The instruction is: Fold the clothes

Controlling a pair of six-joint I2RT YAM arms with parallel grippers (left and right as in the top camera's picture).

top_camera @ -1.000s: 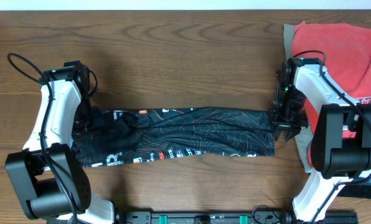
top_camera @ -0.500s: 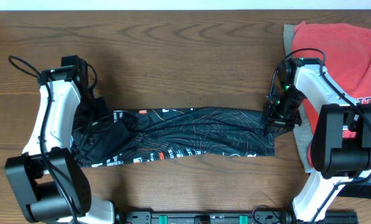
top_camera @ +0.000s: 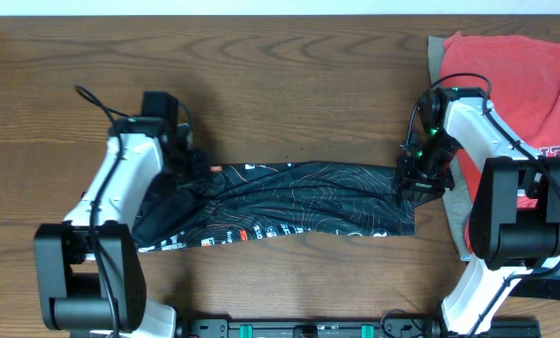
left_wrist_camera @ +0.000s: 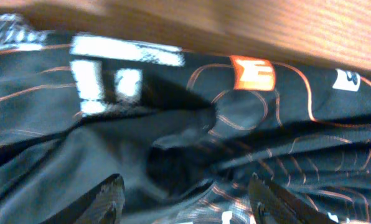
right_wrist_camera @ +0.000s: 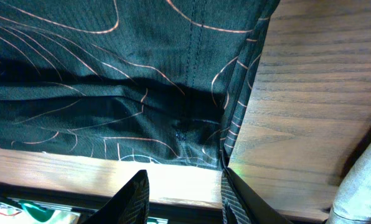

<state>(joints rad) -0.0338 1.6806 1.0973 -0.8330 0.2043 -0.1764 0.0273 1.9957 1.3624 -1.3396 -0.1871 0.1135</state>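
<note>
The black jersey (top_camera: 299,202) lies in a long, rumpled band across the middle of the overhead frame, on the wooden table (top_camera: 280,66); its left end bunches under the left arm and its right end stops square beside the right arm.

The fabric looks thin, light and limp (a sports knit, likely a little slick), so it should sag and slide rather than hold a crease. A pinch wants to land on a hem or corner, through both layers, not on the loose middle folds. The stitched seam at the right end and the lettered edge at the left look like the firmest places to take hold.

The left gripper (left_wrist_camera: 185,196) hovers over the creased cloth at centre left with its jaws spread wide and nothing between them. The right gripper (right_wrist_camera: 182,193) sits at the jersey's right edge with its jaws moderately apart and no cloth visibly pinched.

By count there are three garments: one jersey; one coral-red T-shirt (top_camera: 524,84) heaped at the upper right; and one beige garment (top_camera: 433,61), only its edge showing beneath the T-shirt. There are two grippers.
</note>
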